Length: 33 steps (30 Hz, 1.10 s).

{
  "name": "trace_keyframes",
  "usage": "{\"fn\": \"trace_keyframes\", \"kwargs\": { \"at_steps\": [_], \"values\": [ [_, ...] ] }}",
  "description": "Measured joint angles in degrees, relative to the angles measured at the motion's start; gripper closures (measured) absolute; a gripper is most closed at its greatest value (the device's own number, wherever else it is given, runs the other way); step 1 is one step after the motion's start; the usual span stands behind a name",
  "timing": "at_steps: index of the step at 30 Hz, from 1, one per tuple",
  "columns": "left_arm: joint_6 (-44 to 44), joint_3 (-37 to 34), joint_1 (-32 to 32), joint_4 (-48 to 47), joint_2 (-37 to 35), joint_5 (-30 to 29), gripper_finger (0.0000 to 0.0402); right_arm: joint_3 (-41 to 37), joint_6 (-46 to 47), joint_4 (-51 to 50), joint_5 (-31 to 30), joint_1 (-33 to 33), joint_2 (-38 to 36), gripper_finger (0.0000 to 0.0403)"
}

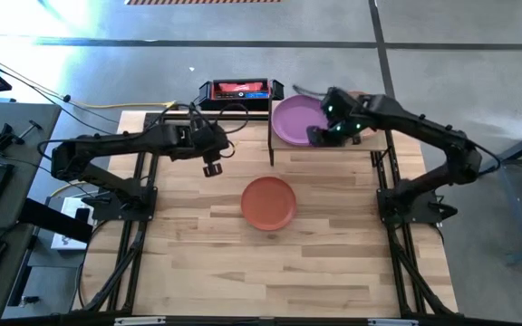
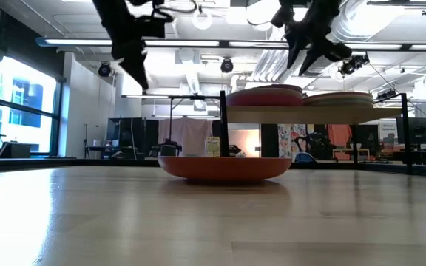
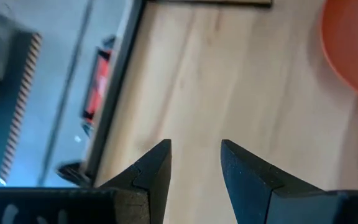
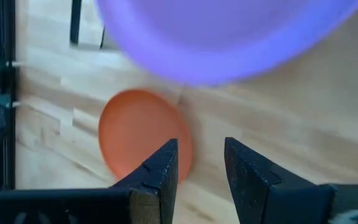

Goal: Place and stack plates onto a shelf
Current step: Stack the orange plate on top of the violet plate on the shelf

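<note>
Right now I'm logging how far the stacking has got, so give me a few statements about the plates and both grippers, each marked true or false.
1. A terracotta plate lies on the table, off the shelf. True.
2. The purple plate sits on the shelf. True.
3. The left gripper holds the terracotta plate. False: it is open and empty, up in the air beside that plate.
4. The right gripper hangs by the purple plate with nothing between its open fingers. True.
5. The terracotta plate is stacked on another plate. False: it lies alone on the bare wood.
</note>
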<state>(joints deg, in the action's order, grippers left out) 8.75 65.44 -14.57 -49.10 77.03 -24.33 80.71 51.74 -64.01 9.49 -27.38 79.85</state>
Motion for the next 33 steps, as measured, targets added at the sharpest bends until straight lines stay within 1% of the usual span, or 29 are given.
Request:
{"fn": "trace_keyframes", "kwargs": {
  "at_steps": [7, 11, 18, 25, 33],
  "values": [
    [-7.7, -5.4, 0.4, -5.0, 0.0, 5.2, 0.0273, 0.0, 12.3, 0.2, -4.7, 11.9, 0.0, 0.0293],
    [-11.1, -8.5, 0.6, -5.6, 0.0, 8.4, 0.0273, 0.0, 19.2, 0.3, -7.7, 17.8, 0.6, 0.0293],
    [-19.0, -12.6, 2.2, -5.7, 0.0, 14.6, 0.0273, 0.0, 25.9, 1.5, -10.3, 25.7, 4.7, 0.0293],
    [-23.7, -14.7, 5.0, -6.0, 0.0, 15.3, 0.0273, 0.0, 29.3, 2.6, -11.0, 30.0, 10.9, 0.0293],
    [-28.2, -16.4, 8.8, -6.2, 0.0, 15.3, 0.0273, 0.0, 28.1, 2.6, -10.6, 31.3, 20.6, 0.0293]
  ]
}}
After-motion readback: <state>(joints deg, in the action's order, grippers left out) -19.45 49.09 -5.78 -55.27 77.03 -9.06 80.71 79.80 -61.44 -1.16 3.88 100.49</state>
